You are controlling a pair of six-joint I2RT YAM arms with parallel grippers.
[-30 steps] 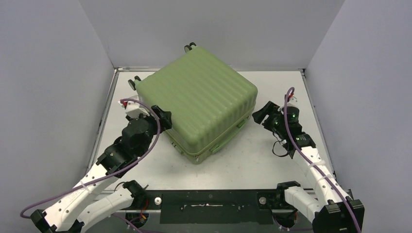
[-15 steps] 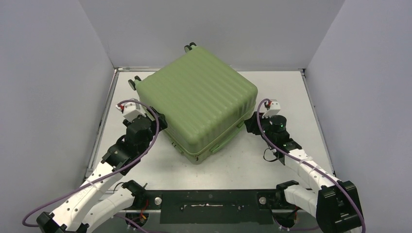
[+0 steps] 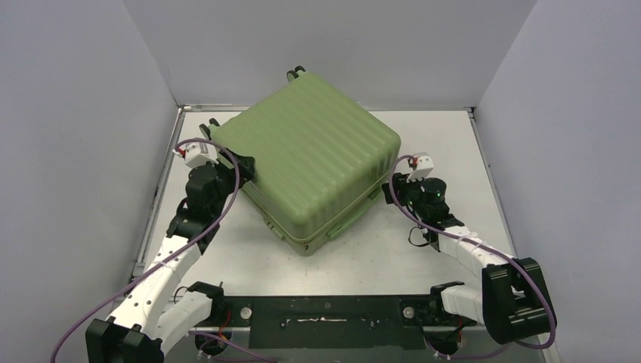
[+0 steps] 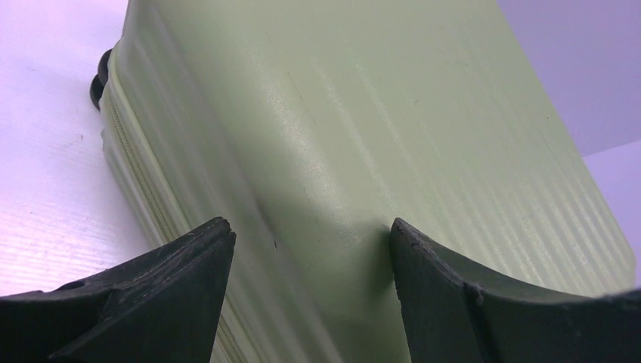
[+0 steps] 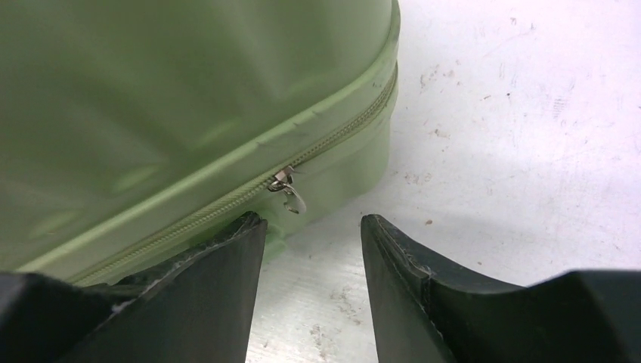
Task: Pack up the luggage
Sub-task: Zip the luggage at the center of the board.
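The luggage is a light-green ribbed hard-shell suitcase lying closed and flat on the table, turned at an angle. My left gripper is at its left side, open; in the left wrist view the gripper has its fingers spread against the curved shell, holding nothing. My right gripper sits low by the suitcase's right side, open. In the right wrist view the gripper hovers over the table just short of the metal zipper pull on the closed zip of the luggage.
Small black wheels stick out at the suitcase's far end and left corner. The white table is boxed in by grey walls on three sides. A black base rail runs along the near edge.
My left gripper has slid farther away along the suitcase's left side. My right arm has swung in and down toward the right side, its jaws narrower than before.
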